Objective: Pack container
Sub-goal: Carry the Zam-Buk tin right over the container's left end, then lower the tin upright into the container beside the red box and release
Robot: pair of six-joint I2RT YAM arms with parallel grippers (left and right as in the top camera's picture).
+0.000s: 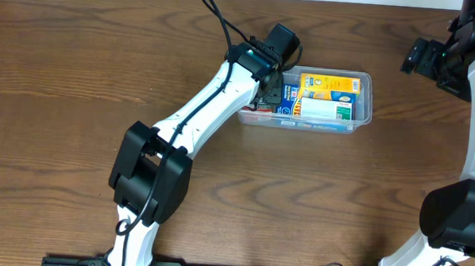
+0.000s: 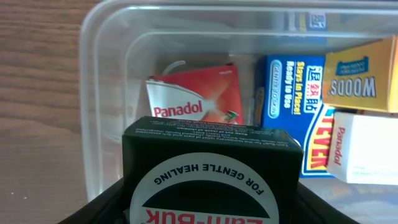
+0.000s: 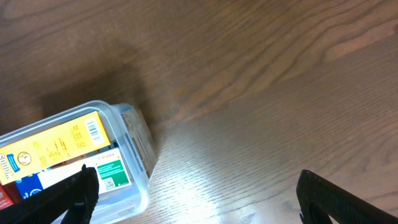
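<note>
Several boxes (image 1: 328,93) lie in the container (image 1: 364,117); left gripper (image 1: 268,85) clamped on black box (image 2: 211,168) over its left end, release outstanding; right gripper (image 3: 199,202) spread wide, empty.

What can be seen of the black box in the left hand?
The black box looks like a cardboard carton, with small white print along its top face and a white disc on the near face reading "FOR GENTLE HEALING" over red letters, all upside down here. The left hand clamps its sides. It is level over the clear container, in front of a red Panadol box; contact below is hidden.
</note>
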